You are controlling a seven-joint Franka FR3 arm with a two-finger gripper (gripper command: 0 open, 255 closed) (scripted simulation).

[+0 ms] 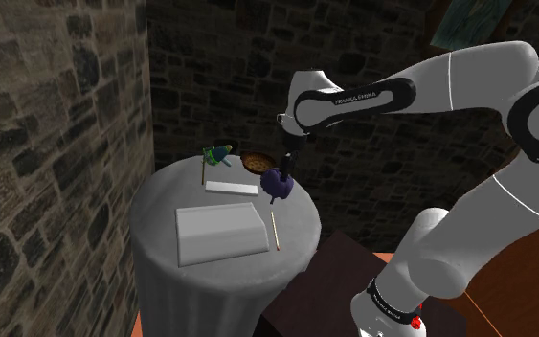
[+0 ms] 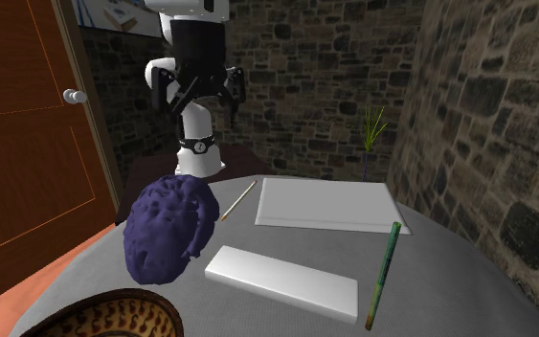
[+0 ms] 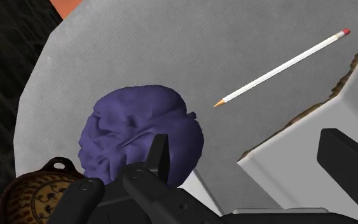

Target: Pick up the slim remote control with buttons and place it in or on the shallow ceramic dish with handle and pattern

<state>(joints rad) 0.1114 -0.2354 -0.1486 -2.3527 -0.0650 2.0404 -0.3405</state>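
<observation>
The remote (image 2: 281, 280) is drawn as a plain white slab, long, narrow and thin, and I can see no buttons on it. It lies flat on the round grey surface (image 1: 162, 206), between the purple lump (image 2: 167, 228) and the green stick (image 2: 383, 273). The bigger flat white box (image 2: 329, 203) lies just behind it in the second exterior view. The dish (image 2: 95, 321), brown with a pattern inside, stands close to the lump and near the remote, but apart from it.

The gripper (image 2: 203, 96) hangs above the surface with its fingers wide apart and holds nothing. In the wrist view the purple lump is close under it.

I judge the remote to be light and stiff, so it should not bend or sag when lifted. Its faces look smooth, so it may slip if the hold is weak. Because it is so thin and lies flat, the fingers probably have to come down almost to the surface, one on each long side. The best place to take it is across the narrow width, near the middle of its length, so that neither end tips down. The lump is near one end and could get in the way of a finger. The remote seems longer than the dish is wide, so it will probably rest on the rim.
</observation>
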